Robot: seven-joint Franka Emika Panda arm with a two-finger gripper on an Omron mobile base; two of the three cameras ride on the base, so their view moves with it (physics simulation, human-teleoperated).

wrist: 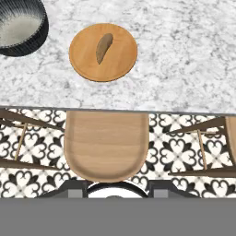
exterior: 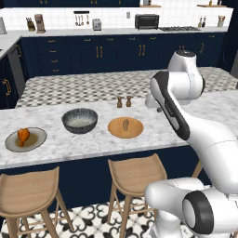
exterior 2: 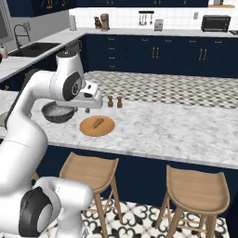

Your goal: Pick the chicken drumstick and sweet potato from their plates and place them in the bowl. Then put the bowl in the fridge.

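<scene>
Just right of the bowl [wrist: 19, 27], the sweet potato [wrist: 103, 48] looks light and firm, best pinched across its middle; tool state unclear.

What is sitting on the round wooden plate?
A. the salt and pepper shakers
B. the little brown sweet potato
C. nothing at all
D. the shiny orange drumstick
B. The sweet potato lies on the wooden plate; the drumstick sits on the grey-green plate.
</scene>
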